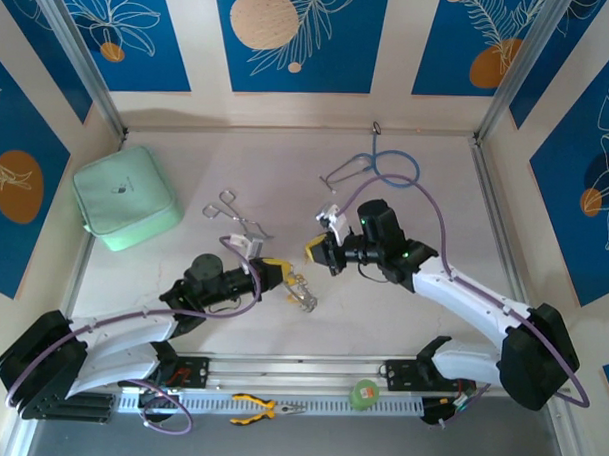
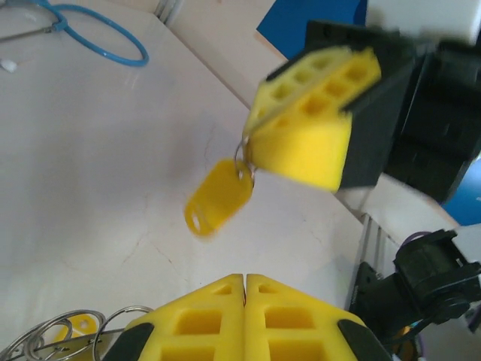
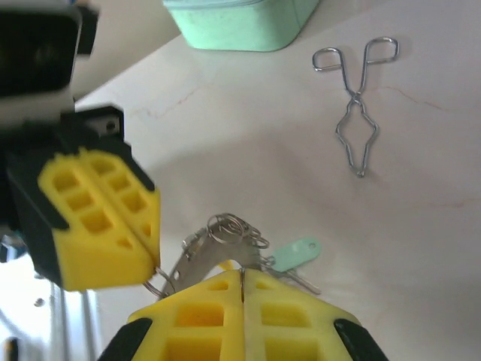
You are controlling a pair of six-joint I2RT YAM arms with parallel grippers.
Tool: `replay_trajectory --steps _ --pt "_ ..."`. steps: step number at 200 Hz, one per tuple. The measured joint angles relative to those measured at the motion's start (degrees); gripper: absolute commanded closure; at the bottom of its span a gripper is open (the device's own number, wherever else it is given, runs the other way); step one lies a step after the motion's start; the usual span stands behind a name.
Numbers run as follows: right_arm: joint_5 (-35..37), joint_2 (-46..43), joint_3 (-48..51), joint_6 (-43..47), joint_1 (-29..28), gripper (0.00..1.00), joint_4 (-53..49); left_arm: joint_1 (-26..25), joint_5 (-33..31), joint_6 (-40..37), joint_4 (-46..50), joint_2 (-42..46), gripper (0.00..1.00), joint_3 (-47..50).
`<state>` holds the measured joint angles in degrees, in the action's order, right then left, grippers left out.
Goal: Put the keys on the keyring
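Note:
The keyring [image 3: 197, 254], a silver strip crowded with small rings, hangs high over the table between my two grippers; it also shows as a silver cluster [image 1: 302, 293] and as loose rings [image 2: 68, 335]. A teal key [image 3: 294, 253] hangs off its right side. My left gripper [image 1: 283, 277] [image 2: 245, 280] [image 3: 154, 263] is shut, pinching one of the keyring's rings at its tip. My right gripper [image 1: 317, 250] [image 3: 242, 272] [image 2: 249, 147] is shut on the thin ring of a yellow key [image 2: 218, 197], which dangles below its fingertips, close to the left gripper.
Silver forceps [image 1: 240, 218] [image 3: 357, 113] lie behind the left gripper. A mint-green case [image 1: 125, 197] [image 3: 240, 22] stands at the far left. The blue stethoscope [image 1: 387, 169] [image 2: 98, 34] lies at the back. Yellow pliers [image 1: 263, 409] and a green roll [image 1: 364, 393] rest on the front rail.

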<state>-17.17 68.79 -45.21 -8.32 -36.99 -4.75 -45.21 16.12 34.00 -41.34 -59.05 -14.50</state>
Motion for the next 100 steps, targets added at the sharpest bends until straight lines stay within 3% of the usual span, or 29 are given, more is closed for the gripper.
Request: replay_trajectory --steps 43,100 --pt "-1.57 1.62 -2.67 -13.03 -3.21 1.00 -7.76 0.00 -0.02 -6.29 -0.17 0.13 1.00 0.39" --pt "-1.53 6.25 -6.62 -22.64 -4.04 1.00 -14.27 0.00 0.20 -9.81 -2.12 -0.55 1.00 0.63"
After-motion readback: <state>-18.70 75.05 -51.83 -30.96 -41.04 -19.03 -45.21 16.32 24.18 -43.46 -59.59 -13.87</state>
